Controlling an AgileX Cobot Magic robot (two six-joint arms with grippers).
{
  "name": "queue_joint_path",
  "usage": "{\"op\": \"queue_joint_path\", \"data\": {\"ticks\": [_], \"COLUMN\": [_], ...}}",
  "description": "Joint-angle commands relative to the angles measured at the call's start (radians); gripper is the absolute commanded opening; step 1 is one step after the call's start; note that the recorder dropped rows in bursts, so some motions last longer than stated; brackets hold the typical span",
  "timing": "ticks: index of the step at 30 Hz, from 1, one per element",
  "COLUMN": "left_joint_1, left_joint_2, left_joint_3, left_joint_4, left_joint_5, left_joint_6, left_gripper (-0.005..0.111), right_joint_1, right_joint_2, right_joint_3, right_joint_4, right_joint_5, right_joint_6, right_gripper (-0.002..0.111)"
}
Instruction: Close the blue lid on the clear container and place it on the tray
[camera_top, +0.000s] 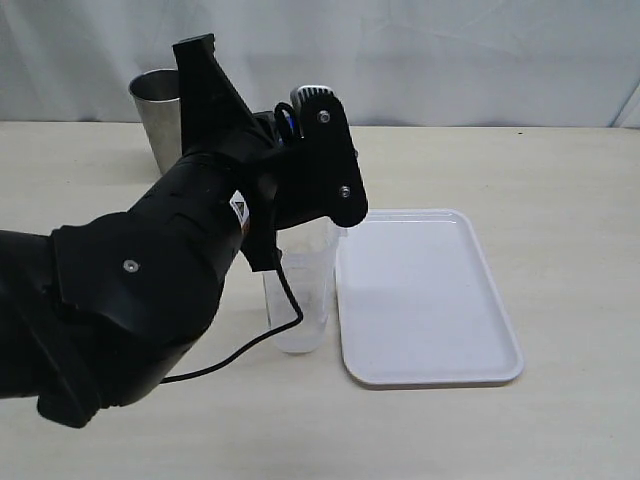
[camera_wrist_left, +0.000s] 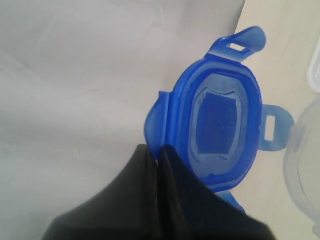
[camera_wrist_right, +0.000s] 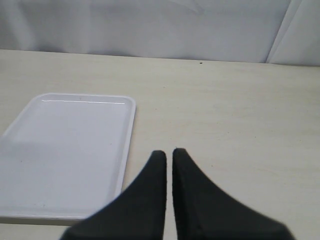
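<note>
In the left wrist view my left gripper (camera_wrist_left: 159, 149) is shut on the edge of the blue lid (camera_wrist_left: 220, 120), which hangs in the air with its underside facing the camera and its flaps spread. The rim of the clear container (camera_wrist_left: 302, 165) shows just beside the lid. In the exterior view the clear container (camera_top: 300, 300) stands upright against the left edge of the white tray (camera_top: 425, 300), its top hidden behind my left arm. Only a sliver of the blue lid (camera_top: 286, 122) shows there. My right gripper (camera_wrist_right: 169, 152) is shut on nothing, well above the table beside the tray (camera_wrist_right: 65, 150).
A grey steel cup (camera_top: 158, 110) stands at the back left, partly behind my left arm. A white curtain hangs behind the beige table (camera_top: 540, 180). A black cable (camera_top: 285, 325) loops from the left arm in front of the container.
</note>
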Motion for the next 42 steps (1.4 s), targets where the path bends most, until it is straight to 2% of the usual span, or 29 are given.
{"op": "queue_joint_path", "data": {"ticks": [1, 7, 23, 42], "left_joint_1": [-0.056, -0.100, -0.118, -0.153], "left_joint_2": [-0.007, -0.007, -0.007, -0.007], "left_joint_3": [0.021, 0.026, 0.092, 0.094], "left_joint_4": [0.003, 0.003, 0.000, -0.024], "left_joint_5": [0.048, 0.059, 0.067, 0.062], "left_joint_6": [0.029, 0.030, 0.047, 0.045], "left_gripper": [0.000, 0.000, 0.000, 0.000], "right_joint_1": [-0.008, -0.008, -0.008, -0.008], "right_joint_2": [-0.005, -0.005, -0.005, -0.005], "right_joint_3": [0.003, 0.003, 0.003, 0.003], "right_joint_4": [0.002, 0.000, 0.000, 0.000], "right_joint_5": [-0.004, -0.004, -0.004, -0.004], "right_joint_6": [0.003, 0.003, 0.003, 0.003], "right_gripper": [0.005, 0.005, 0.005, 0.005]}}
